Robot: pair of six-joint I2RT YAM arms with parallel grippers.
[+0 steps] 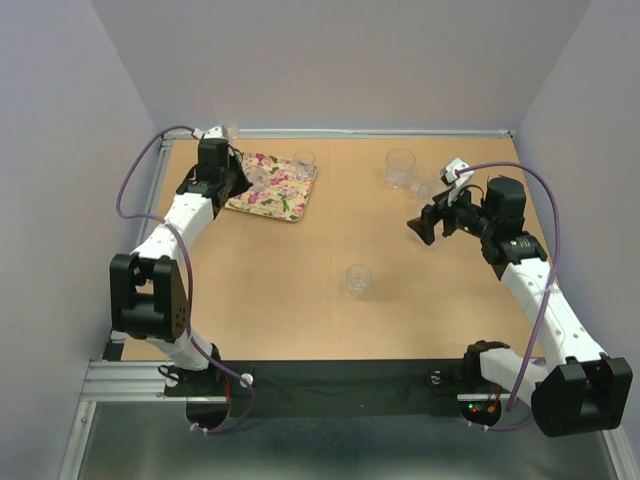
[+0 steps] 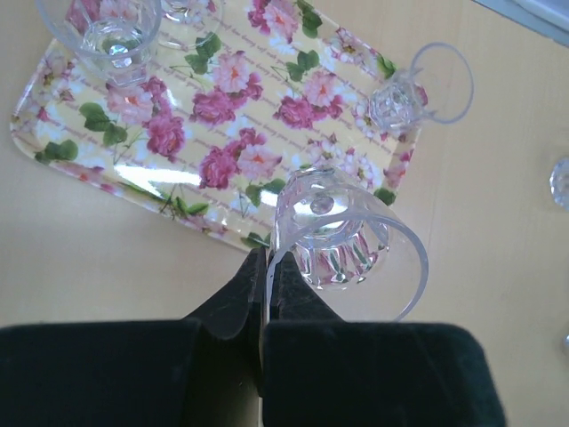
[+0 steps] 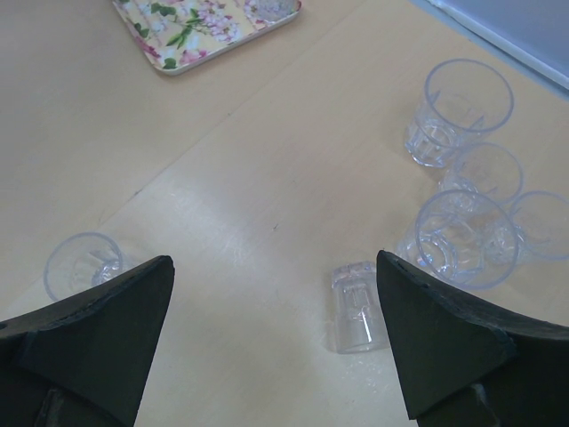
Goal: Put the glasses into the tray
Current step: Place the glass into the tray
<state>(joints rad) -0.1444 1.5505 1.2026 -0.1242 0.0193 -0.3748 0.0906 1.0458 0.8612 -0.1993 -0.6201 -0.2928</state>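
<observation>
By the pink-flowered cream tray (image 2: 258, 98), a clear faceted glass (image 2: 333, 240), rim pinched in the left end effector (image 2: 267, 271).

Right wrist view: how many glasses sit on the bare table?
6. Four upright at right: rear glass, middle glass, near glass, edge glass. A small glass seems to lie on its side mid-frame; a lone glass stands left. The fingers may hide others.

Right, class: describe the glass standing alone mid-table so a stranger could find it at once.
Start at the wooden table, with the flowered tray far left and a cluster of glasses far right. The glass stands upright, alone in the open middle, closer to the front edge than any other.
</observation>
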